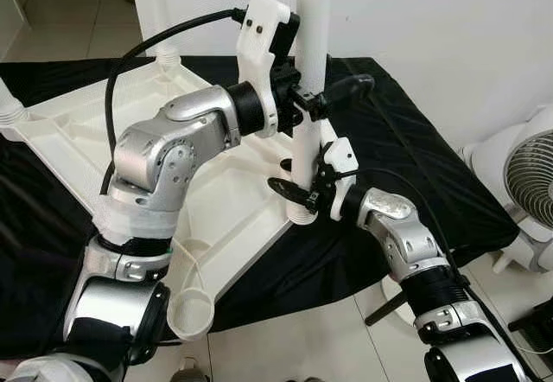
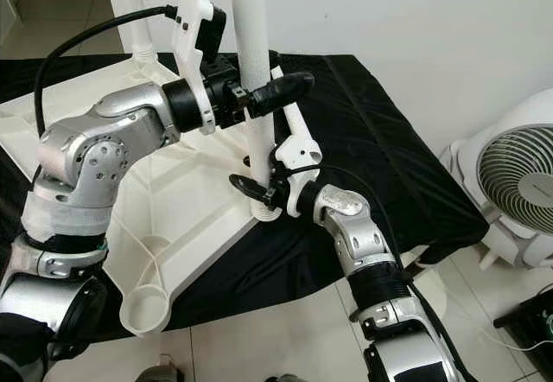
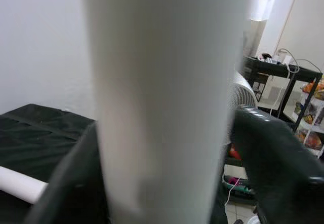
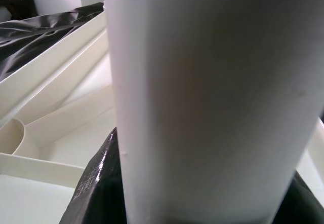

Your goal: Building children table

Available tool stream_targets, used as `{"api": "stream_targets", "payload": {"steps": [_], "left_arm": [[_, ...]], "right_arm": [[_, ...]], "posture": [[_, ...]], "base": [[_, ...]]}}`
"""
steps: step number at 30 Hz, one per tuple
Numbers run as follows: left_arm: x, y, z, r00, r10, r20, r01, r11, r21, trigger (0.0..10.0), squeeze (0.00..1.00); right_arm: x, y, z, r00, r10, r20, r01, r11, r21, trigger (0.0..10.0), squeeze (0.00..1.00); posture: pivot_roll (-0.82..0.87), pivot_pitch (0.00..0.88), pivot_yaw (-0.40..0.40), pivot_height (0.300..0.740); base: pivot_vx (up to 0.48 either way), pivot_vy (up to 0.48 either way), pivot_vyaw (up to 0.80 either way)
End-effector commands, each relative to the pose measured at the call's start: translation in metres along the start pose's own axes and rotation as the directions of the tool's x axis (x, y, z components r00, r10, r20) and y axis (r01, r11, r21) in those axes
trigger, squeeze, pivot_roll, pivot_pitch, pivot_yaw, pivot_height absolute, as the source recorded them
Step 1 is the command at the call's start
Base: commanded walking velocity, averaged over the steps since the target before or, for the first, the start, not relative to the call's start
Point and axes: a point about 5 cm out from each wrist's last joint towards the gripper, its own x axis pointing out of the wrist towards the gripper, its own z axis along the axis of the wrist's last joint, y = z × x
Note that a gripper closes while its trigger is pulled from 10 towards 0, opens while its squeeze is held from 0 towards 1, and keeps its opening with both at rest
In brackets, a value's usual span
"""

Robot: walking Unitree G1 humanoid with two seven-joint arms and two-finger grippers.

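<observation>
A white plastic table top (image 1: 78, 140) lies upside down on a black cloth (image 1: 415, 166). A white table leg (image 1: 303, 153) stands upright in the socket at its near right corner. My left gripper (image 1: 321, 98) is open around this leg about halfway up, one black finger (image 3: 273, 153) showing on each side of it. My right gripper (image 1: 299, 188) is shut on the same leg (image 4: 212, 97) just above the socket, with a black finger (image 4: 96, 183) against its side. Another leg (image 1: 162, 10) stands in the far corner.
An open round socket (image 1: 192, 311) sits at the table top's near corner, by the cloth's edge. A loose white leg (image 2: 296, 123) lies on the cloth behind the upright one. A white fan (image 2: 518, 183) stands on the tiled floor at the right.
</observation>
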Motion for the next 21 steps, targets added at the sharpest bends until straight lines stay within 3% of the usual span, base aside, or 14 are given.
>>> {"api": "stream_targets", "payload": {"steps": [1,17,18,19,21], "left_arm": [[0.004,0.001,0.006,1.000,0.008,0.024,-0.008,1.000,0.010,0.0,0.00],[0.000,0.005,0.011,1.000,0.007,0.019,-0.008,0.998,0.056,0.0,0.00],[0.001,0.006,0.011,1.000,0.002,0.003,-0.002,0.998,0.061,10.0,0.00],[0.002,0.006,0.013,1.000,0.007,-0.001,-0.007,0.997,0.072,10.0,0.00],[0.002,0.006,0.013,1.000,0.007,-0.001,-0.007,0.997,0.072,10.0,0.00]], "right_arm": [[0.001,-0.001,0.001,1.000,0.010,-0.005,-0.010,1.000,-0.022,10.0,0.00],[0.002,-0.009,0.003,0.999,-0.047,0.006,0.047,0.999,-0.004,10.0,0.00],[0.003,-0.013,0.004,0.996,-0.084,0.007,0.084,0.996,0.004,10.0,0.87],[0.003,-0.018,0.007,0.993,-0.120,0.022,0.120,0.993,0.015,10.0,1.00],[0.003,-0.018,0.007,0.993,-0.120,0.022,0.120,0.993,0.015,10.0,1.00]], "posture": [[0.13,0.000,-0.082,0.740],[0.13,0.000,-0.086,0.740],[0.13,0.000,-0.089,0.740],[0.12,0.000,-0.095,0.740],[0.12,0.000,-0.095,0.740]], "base": [[0.000,0.000,0.00],[0.000,0.000,0.00],[0.000,0.000,0.00],[0.000,0.000,0.00],[0.000,0.000,0.00]]}}
